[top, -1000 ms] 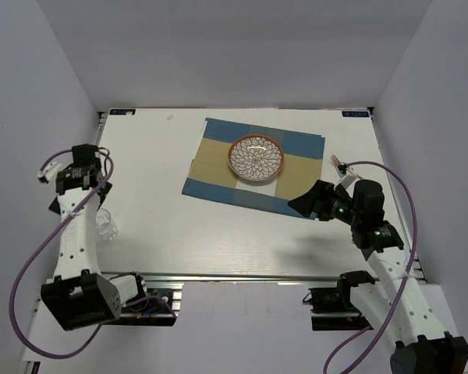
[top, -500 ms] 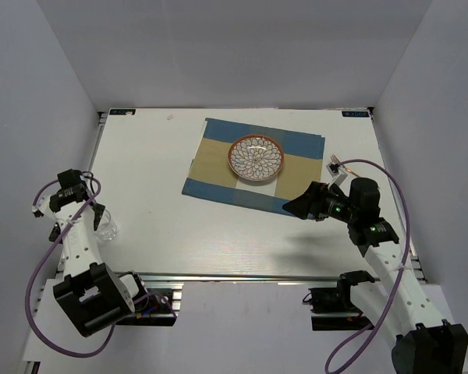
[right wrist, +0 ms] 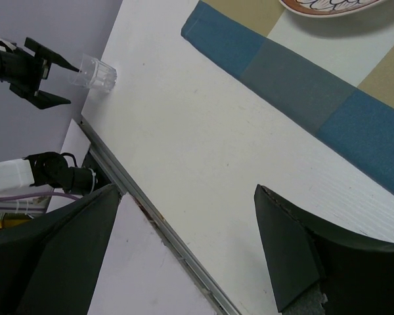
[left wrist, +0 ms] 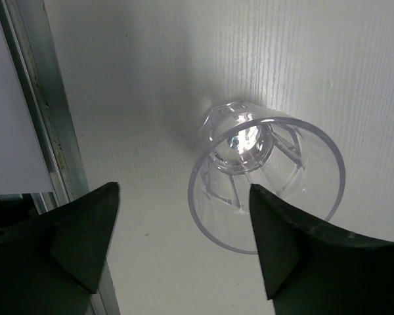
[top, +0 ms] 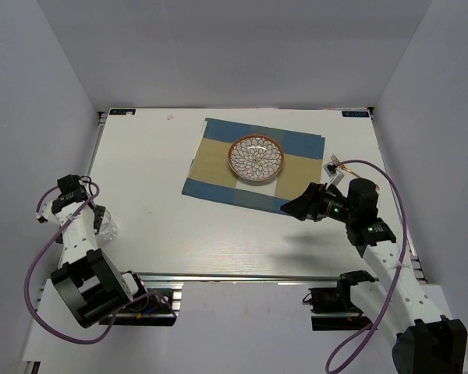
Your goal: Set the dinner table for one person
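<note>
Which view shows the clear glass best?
Left wrist: the clear glass is large and centred, rim and faceted base sharp, framed by the open left fingers. Top external shows it only as a faint speck near the dinner table left edge. Right wrist shows it small and distant.

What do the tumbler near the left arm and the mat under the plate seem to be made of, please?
Tumbler: clear, glossy, moulded ribs; glass or hard plastic, can't tell which. Mat: matte, probably cloth; dull blue-and-tan blocks, no shine.
</note>
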{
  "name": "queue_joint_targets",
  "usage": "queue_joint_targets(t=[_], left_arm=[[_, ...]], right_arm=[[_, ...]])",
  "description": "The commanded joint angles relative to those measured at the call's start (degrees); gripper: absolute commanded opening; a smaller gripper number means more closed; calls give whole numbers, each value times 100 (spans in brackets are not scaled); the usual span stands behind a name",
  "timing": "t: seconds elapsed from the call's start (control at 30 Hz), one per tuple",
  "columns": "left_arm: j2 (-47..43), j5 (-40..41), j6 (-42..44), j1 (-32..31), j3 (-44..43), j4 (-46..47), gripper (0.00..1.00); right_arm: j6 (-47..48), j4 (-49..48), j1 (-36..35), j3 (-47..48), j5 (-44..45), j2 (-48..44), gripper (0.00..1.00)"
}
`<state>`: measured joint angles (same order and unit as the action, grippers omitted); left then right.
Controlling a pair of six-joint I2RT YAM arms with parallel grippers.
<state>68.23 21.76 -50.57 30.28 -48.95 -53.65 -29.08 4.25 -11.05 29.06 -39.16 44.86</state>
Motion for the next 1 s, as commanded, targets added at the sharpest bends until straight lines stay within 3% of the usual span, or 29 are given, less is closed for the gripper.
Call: queue_joint_targets(t=[0.0,0.17,0.2,0.23,0.33,0.47,0.5,0.6,0.63,0.77,0.9,0.93,0.97], left_arm=[[-213,-75,-409,39,166,171,86],[-135,-57,-489,39,588,539,63],[-73,-66,-489,39,649,574,54],[6,-93,-489,39,667,592,33],[15,-154,-324,39,519,592,0],[-151,-749,572,-93,53,828,0],[-178,-1683,940,-154,-52,1221,0],[-117,-2919,1777,-512,-430,1357,0],[-30,-3184,1917,-697,-910,1079,0],[129,-2766,1788,-2120,-2003,689,0],[1398,-2273,1524,-3824,-3154,198,0],[1691,-1907,1410,-4559,-3373,136,0],[1972,-1538,1340,-4897,-3845,57,0]], right_arm=[[-115,-355,-81,-49,31,-100,89],[-142,-355,-169,73,162,-109,89],[-90,-311,-204,126,293,-109,89],[-72,-198,-222,161,382,-161,88],[77,-101,-345,372,584,-189,86],[508,418,-565,925,760,259,83],[587,488,-635,1152,926,504,82],[816,813,-1029,1601,1461,1100,82],[886,910,-1118,2012,1620,1286,82],[966,1402,-1872,3314,2699,2253,83],[817,1771,-2296,4668,3598,3079,84],[799,1964,-2349,4940,3756,3194,84],[790,2087,-2462,5456,3888,3309,85]])
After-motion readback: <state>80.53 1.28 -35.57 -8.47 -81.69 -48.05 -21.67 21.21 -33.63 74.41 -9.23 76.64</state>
